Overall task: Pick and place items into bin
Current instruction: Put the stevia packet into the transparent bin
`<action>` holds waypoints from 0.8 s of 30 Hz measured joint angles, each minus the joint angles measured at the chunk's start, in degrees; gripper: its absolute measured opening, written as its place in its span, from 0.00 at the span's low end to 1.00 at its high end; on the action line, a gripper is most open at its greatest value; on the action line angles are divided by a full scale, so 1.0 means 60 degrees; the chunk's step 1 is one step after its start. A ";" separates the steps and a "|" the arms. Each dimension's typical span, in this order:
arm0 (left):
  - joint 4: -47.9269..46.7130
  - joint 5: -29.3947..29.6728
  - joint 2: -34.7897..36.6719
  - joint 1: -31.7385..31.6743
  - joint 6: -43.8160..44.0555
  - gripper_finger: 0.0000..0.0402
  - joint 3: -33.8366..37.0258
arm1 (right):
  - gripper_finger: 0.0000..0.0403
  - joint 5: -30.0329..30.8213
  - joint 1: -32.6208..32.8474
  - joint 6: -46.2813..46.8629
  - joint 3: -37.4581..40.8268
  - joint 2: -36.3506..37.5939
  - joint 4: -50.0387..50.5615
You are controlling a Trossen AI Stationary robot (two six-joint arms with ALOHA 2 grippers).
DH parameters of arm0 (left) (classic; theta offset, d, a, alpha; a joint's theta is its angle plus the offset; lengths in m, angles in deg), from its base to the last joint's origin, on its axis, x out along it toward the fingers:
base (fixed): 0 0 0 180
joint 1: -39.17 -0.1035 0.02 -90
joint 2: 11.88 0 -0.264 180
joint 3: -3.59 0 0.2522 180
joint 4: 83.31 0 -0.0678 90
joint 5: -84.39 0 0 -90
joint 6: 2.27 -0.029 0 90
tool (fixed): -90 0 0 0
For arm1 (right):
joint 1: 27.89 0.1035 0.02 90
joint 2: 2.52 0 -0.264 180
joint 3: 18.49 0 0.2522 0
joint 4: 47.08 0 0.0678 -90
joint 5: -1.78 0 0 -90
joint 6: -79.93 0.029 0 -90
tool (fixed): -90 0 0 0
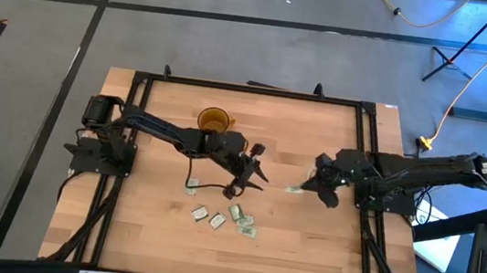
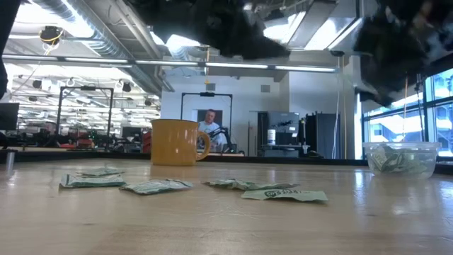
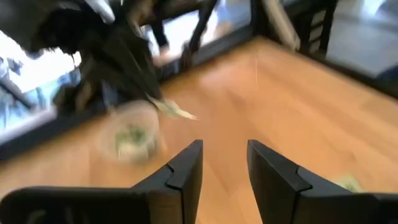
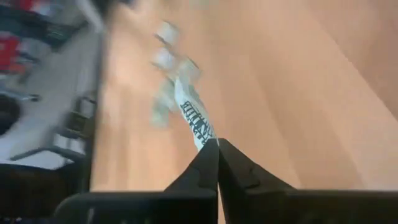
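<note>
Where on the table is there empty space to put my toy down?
Bare wood lies along the near edge of the table below the loose packets, and along the far edge right of the amber cup. The middle is crowded: the left gripper, the packets, and the right gripper pinching a packet.

Pale, smooth wood on the table (image 1: 305, 245), laid in long strips with a faint satin sheen. Matt black metal for the frame (image 1: 249, 88) round it. Dark, matt plastic on the left gripper (image 3: 224, 163), fingers (image 3: 186, 174) smooth and apart. Same dark plastic on the right gripper (image 4: 217, 149), pinched on a packet (image 4: 194, 119) of thin, slightly glossy printed wrapper. Crinkled, pale green and white wrappers on the loose packets (image 2: 157, 186). Clear, whitish, thin plastic for the bin (image 2: 400, 159). Glossy amber glaze on the cup (image 2: 175, 142).
</note>
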 joint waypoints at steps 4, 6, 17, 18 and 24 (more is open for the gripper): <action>-0.1014 0.0461 0.0000 0.0143 0.0473 0.29 0.0000 | 0.00 0.0563 -0.0239 0.0635 -0.0116 0.0856 0.2324; -0.1458 0.0498 0.0000 0.0174 0.0686 0.29 0.0001 | 0.00 0.0952 -0.0362 0.0766 -0.0374 0.1170 0.3055; -0.1785 0.0523 -0.0002 0.0264 0.1200 0.29 0.0004 | 0.00 0.1069 -0.0902 0.2094 -0.0592 0.1000 0.5770; -0.1783 0.0523 -0.0002 0.0264 0.1196 0.29 0.0004 | 0.00 0.1105 -0.0923 0.2109 -0.0556 0.0928 0.5764; -0.2044 0.0519 -0.0003 0.0264 0.1208 0.28 0.0004 | 0.00 0.1410 -0.0988 0.2073 -0.0514 0.0461 0.5756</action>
